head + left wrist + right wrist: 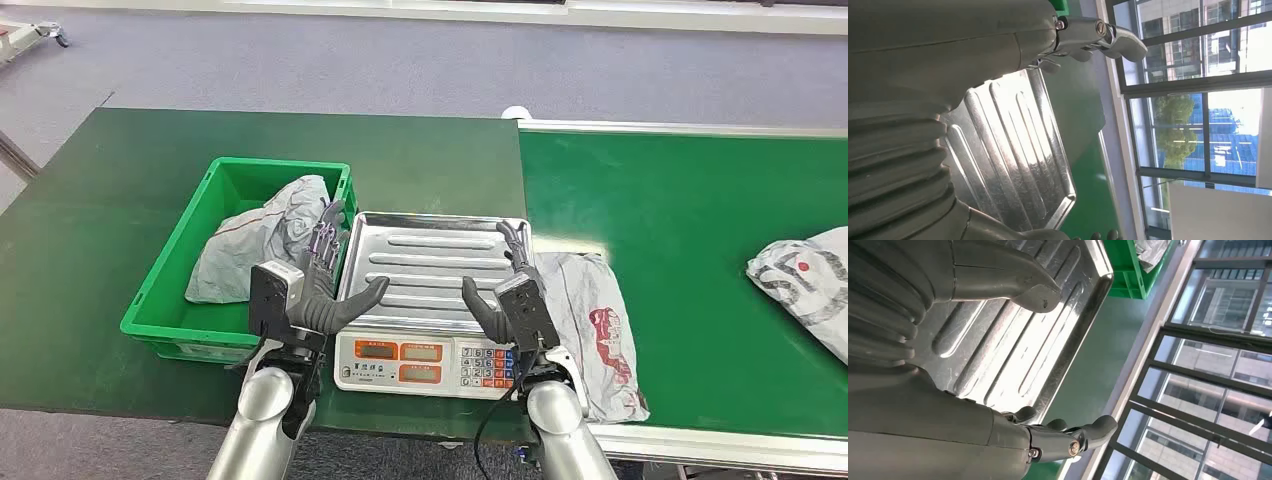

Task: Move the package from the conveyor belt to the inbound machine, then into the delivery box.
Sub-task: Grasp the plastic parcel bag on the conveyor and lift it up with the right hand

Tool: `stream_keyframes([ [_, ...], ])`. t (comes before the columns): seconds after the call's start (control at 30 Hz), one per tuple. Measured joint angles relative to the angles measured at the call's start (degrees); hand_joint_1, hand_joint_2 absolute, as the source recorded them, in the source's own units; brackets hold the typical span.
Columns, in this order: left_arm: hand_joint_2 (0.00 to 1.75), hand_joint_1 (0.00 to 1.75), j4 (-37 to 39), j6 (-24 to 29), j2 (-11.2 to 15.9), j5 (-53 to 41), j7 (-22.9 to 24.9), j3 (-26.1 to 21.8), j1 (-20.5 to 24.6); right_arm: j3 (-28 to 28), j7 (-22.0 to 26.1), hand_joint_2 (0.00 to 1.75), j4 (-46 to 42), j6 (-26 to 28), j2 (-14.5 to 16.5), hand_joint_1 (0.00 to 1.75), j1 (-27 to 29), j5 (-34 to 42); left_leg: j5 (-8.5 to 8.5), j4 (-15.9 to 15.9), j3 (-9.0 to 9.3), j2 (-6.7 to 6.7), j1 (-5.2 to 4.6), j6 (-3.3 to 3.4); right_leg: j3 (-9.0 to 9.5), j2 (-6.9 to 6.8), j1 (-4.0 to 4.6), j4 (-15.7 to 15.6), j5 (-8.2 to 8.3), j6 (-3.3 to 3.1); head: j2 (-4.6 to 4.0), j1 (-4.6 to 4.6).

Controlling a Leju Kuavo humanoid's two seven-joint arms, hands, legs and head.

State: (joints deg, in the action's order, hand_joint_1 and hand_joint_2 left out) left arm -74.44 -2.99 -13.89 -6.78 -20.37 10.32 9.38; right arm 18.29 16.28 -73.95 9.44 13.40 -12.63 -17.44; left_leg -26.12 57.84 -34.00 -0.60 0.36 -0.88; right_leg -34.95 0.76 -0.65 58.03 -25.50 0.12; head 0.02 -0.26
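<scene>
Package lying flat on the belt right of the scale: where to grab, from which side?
Probably the near-left edge of the flat package, taken from above with the right hand, which is open over the scale tray beside it. The package is soft, limp plastic lying flat on the conveyor belt, so pinch a loose fold rather than the flat middle.

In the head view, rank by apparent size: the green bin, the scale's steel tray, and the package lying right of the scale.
1. green bin
2. steel tray
3. package; the right hand hides its near edge, but it looks clearly smallest.
</scene>
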Motion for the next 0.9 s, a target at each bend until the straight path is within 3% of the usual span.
stream_keyframes([
  [0.2, 1.75, 0.00, 0.1, 0.2, 0.1, 0.0, -0.2, 0.0, -0.2, 0.0, 0.0, 1.75, 0.6, 0.7, 0.0, 0.00, -0.2, 0.0, 0.00, 0.0, 0.00, 0.00, 0.00, 0.00, -0.01, 0.00, 0.00, 0.0, 0.00, 0.00, 0.00, 0.00],
  [0.37, 1.75, 0.00, 0.2, 0.9, 0.4, 0.2, -0.7, 0.0, -1.0, -0.6, 0.7, 1.75, 0.7, 4.8, -0.7, 0.00, 0.7, -0.9, -0.01, 0.0, 0.00, 0.00, -0.01, 0.01, -0.04, 0.00, -0.01, 0.0, -0.02, 0.00, 0.00, -0.01],
  [0.9, 1.75, 0.00, -1.3, 2.4, 1.3, 1.3, -1.9, -1.5, -4.9, -16.7, 0.9, 1.75, 2.7, 13.7, -5.1, 0.00, 4.3, -6.8, -0.09, 0.0, -0.02, 0.00, -0.02, 0.02, -0.05, -0.03, -0.03, 0.0, -0.06, 0.03, 0.00, 0.01],
])
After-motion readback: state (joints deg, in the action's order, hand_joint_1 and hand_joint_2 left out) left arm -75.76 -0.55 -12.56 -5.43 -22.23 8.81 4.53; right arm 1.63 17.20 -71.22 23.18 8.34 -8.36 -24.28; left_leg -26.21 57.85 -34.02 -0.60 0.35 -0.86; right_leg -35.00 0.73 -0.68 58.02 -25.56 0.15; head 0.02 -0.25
